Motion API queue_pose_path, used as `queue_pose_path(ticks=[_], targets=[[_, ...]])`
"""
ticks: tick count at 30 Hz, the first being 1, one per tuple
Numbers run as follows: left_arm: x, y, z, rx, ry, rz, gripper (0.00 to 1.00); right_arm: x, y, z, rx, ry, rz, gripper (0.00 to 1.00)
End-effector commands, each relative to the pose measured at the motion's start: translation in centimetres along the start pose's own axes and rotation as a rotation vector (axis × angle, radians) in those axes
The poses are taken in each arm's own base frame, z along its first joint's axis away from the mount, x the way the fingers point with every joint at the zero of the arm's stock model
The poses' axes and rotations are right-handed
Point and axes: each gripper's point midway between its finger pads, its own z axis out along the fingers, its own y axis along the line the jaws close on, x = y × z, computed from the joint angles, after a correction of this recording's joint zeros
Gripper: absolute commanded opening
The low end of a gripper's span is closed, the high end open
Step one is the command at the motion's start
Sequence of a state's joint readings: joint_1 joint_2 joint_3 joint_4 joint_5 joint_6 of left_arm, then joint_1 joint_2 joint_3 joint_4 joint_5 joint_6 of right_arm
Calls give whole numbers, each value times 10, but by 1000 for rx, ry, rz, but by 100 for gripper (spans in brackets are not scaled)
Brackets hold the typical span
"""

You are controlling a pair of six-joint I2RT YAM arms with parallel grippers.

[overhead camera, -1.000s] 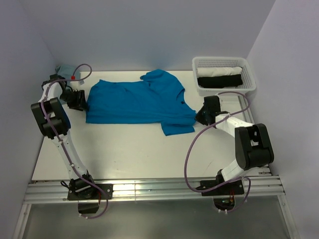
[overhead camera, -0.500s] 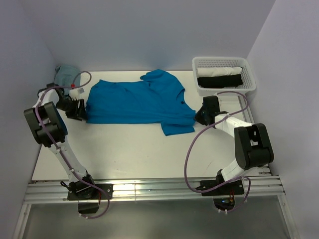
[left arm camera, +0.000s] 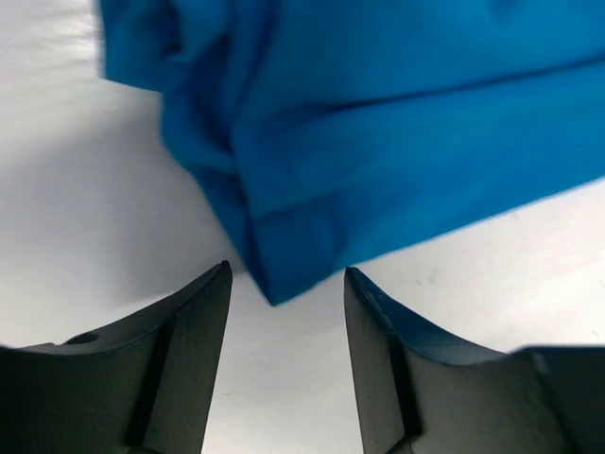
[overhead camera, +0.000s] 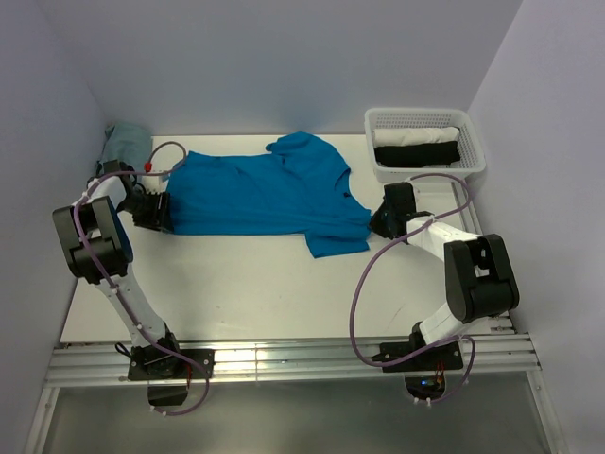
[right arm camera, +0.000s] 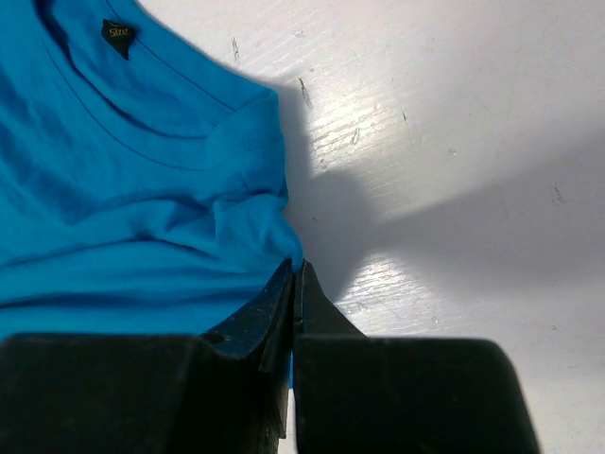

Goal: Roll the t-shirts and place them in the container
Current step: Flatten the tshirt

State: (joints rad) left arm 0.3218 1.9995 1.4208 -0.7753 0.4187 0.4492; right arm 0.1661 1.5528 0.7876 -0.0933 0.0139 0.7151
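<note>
One t-shirt [overhead camera: 265, 189], edge hidden — closed right tool [right arm camera: 294, 269]

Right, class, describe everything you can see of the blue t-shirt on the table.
The blue t-shirt is plain, thin, soft-looking cloth with a small dark label inside the collar. It lies spread sideways on the white table, with its hem toward the left. The right gripper, fingers shut, appears to pinch its edge beside the collar. The left gripper stands open around a bunched hem corner, not gripping.
</note>
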Motion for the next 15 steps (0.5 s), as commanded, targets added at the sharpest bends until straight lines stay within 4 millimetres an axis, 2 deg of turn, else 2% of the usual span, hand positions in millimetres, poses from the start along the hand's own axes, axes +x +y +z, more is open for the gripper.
queue_pose_path(ticks=[1, 9, 15], targets=[[-11, 20, -5, -124, -44, -6, 55, -17, 12, -3, -10, -49, -20, 0], [-7, 12, -3, -75, -26, -1, 56, -17, 14, -4, -6, -47, -27, 0], [-5, 4, 3, -44, -25, 0, 50, -16, 17, -2, -1, -41, -34, 0]])
